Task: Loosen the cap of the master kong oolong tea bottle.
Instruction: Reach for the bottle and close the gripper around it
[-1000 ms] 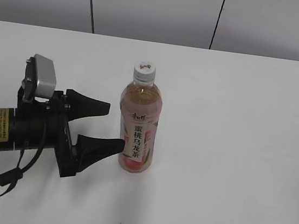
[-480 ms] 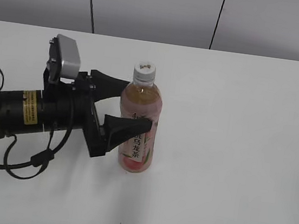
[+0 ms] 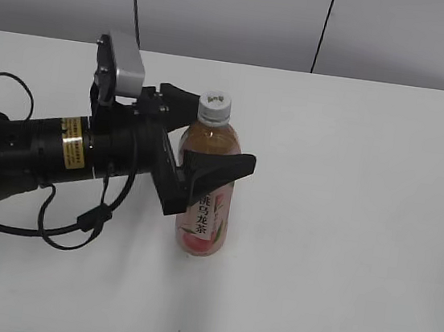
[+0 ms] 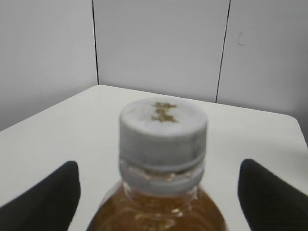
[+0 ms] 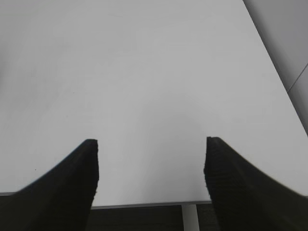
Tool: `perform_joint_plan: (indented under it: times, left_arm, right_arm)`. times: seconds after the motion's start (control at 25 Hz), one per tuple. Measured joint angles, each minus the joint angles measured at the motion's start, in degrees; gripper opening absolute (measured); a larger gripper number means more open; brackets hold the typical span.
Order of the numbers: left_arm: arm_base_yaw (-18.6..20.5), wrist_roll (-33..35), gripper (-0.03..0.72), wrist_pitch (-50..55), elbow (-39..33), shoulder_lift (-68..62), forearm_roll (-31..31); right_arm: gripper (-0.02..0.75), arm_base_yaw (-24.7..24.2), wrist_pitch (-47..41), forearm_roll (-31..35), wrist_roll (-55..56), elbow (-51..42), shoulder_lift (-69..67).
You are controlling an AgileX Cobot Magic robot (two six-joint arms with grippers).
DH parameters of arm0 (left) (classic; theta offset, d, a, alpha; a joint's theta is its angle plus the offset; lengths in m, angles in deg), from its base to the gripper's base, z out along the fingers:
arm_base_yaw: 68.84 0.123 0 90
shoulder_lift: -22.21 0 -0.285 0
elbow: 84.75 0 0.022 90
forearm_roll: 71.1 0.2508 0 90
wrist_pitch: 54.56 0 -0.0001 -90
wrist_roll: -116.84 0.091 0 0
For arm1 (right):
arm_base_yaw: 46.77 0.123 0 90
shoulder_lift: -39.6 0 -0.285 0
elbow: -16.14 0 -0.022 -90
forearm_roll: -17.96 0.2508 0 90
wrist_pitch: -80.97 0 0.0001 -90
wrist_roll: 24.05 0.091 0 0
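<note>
The master kong oolong tea bottle (image 3: 204, 216) stands upright on the white table, its pink label facing me. Its white cap (image 3: 216, 105) is on the neck. My left gripper (image 3: 221, 132) is open, with one black finger on each side of the bottle's shoulder, just below the cap; I see no contact. In the left wrist view the cap (image 4: 162, 131) fills the middle, the amber bottle (image 4: 159, 211) sits below it, and the left gripper (image 4: 159, 195) shows a finger at each bottom corner. My right gripper (image 5: 151, 161) is open and empty over bare table, out of the exterior view.
The white table (image 3: 348, 198) stretches to the right and front of the bottle. A grey panelled wall (image 3: 232, 13) stands behind it. The left arm's black cable (image 3: 59, 235) hangs in loops above the table at the left. The right wrist view shows the table's edge (image 5: 144, 204).
My left arm has moved right and up: its open fingers went from left of the bottle to straddling its shoulder. The bottle has not moved.
</note>
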Motion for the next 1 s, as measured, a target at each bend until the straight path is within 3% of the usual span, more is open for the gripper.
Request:
perform_joint_plan:
  times: [1.0]
  left_arm:
    - [-0.36, -0.14, 0.586, -0.21, 0.07, -5.12, -4.40]
  right_arm:
    - [0.519, 0.00, 0.00, 0.00, 0.00, 0.00, 0.00]
